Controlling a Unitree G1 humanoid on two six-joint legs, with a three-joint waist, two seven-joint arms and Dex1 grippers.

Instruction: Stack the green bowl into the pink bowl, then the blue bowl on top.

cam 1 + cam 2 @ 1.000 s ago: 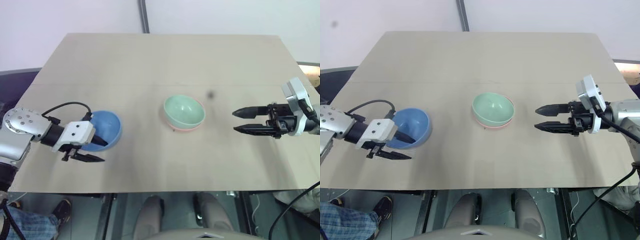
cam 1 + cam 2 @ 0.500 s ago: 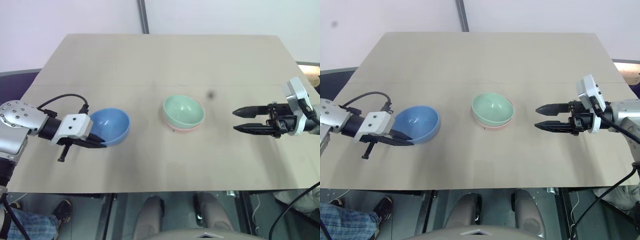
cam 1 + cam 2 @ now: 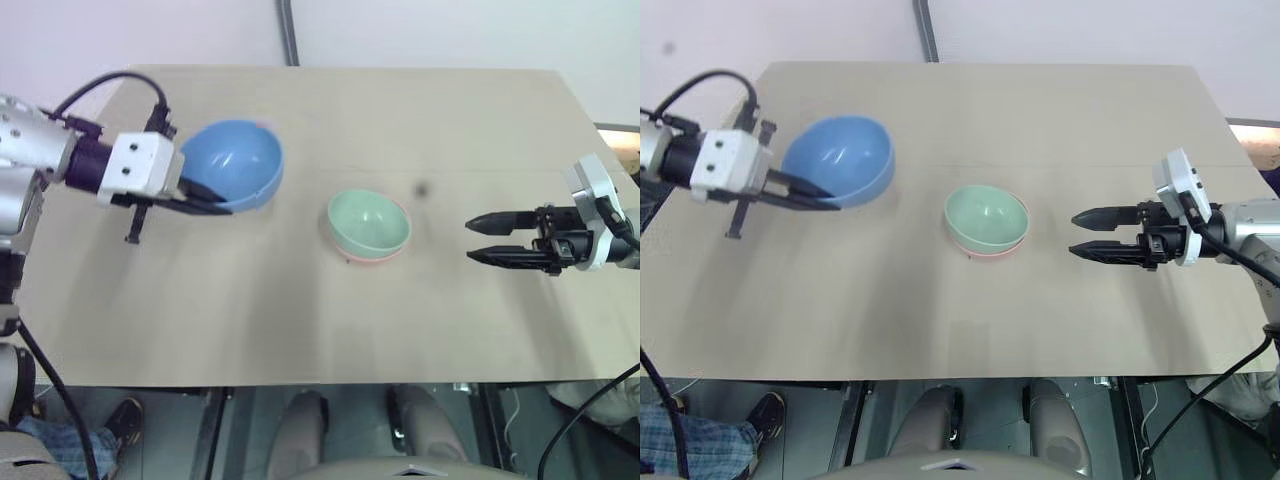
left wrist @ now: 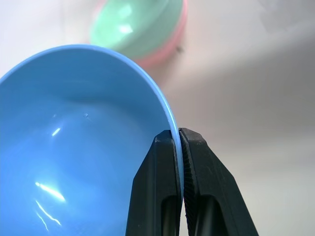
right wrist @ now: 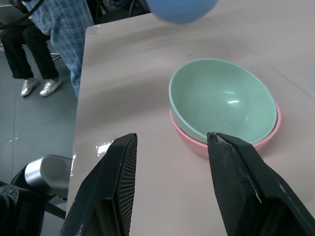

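Your left gripper is pinched on the rim of the round sky-blue plastic bowl, held clear of the desk near its far left corner, ready to carry across. The mint-green plastic bowl already nests in the salmon-pink plastic bowl at mid-desk. Your right gripper waits partly open and empty beside them, towards the right edge.

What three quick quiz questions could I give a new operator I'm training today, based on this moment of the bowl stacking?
1. True or false: the green bowl already sits inside the pink bowl.
2. Which end effector holds the blue bowl? A) left B) right C) neither
3. Fill in: the right end effector hangs beside the stacked bowls with its fingers ____.

Key
1. True; only the pink rim shows under the green one.
2. A; the left end effector is pinched on the blue bowl's rim, and the bowl is lifted off the table.
3. Open, holding nothing.
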